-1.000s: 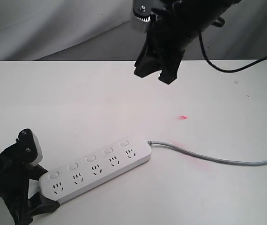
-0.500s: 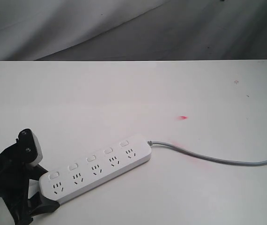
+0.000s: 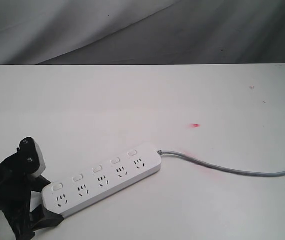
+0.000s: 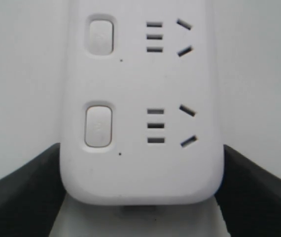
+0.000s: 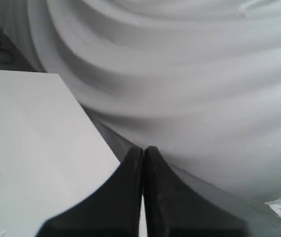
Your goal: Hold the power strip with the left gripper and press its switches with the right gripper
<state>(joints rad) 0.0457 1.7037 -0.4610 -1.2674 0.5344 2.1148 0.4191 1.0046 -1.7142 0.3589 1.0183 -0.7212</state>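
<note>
The white power strip (image 3: 102, 181) lies at a slant on the white table (image 3: 132, 110), its grey cable (image 3: 232, 171) trailing off to the right. Five small switches (image 3: 96, 169) line its far edge. My left gripper (image 3: 45, 205) is shut on the strip's near-left end, one black finger on each long side. In the left wrist view the strip (image 4: 140, 98) fills the middle, with two switches (image 4: 98, 125) showing and a finger (image 4: 22, 192) against each side. My right gripper (image 5: 143, 150) is shut with nothing in it, raised toward the grey backdrop, and out of the exterior view.
A small red mark (image 3: 196, 125) sits on the table right of centre, with a faint pink smear near the cable. Grey draped cloth (image 3: 132, 30) hangs behind the table's far edge.
The right arm, which hung over the table's far middle a second ago, has lifted out of the exterior view. The left gripper and the strip have not moved.
</note>
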